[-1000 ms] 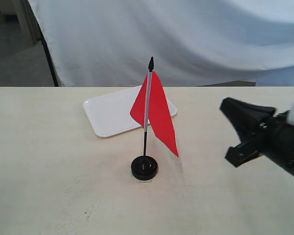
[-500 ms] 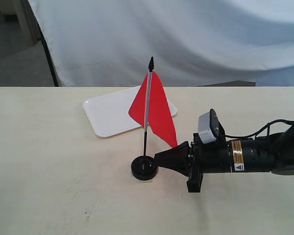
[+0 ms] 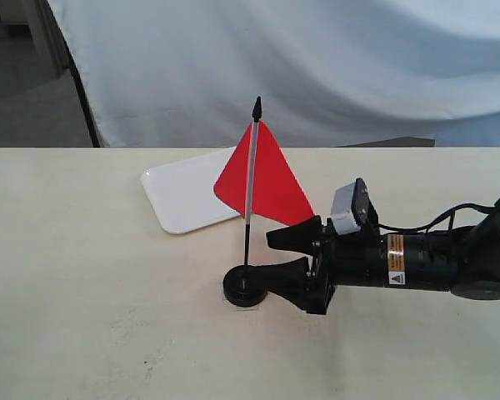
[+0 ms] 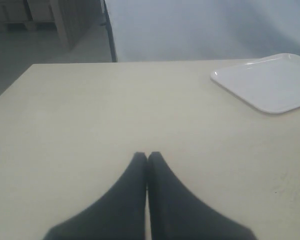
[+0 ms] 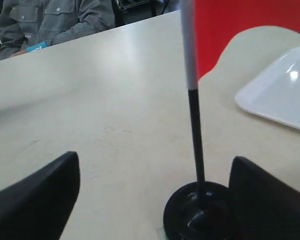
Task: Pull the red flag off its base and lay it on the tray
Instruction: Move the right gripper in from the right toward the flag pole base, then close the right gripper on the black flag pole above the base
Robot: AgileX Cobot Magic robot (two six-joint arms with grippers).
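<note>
In the exterior view, the red flag stood straight up in the base on the desk. The tray lay behind it, near but apart from the base. The right hand had its two fingers apart, one above the other. The low finger was just beside the base, and the flag's cloth hung right above the top finger. A white cloth hung behind the desk.

In the left wrist view, the left hand was pressed closed and held nothing. It was over bare desk, well apart from the tray.

In the right wrist view, the right hand was wide, with the flag's stick and the base between its fingers. The base was close to one finger. I could not tell if they touched. The tray lay past the flag. A person in a gray shirt sat at the far side.
</note>
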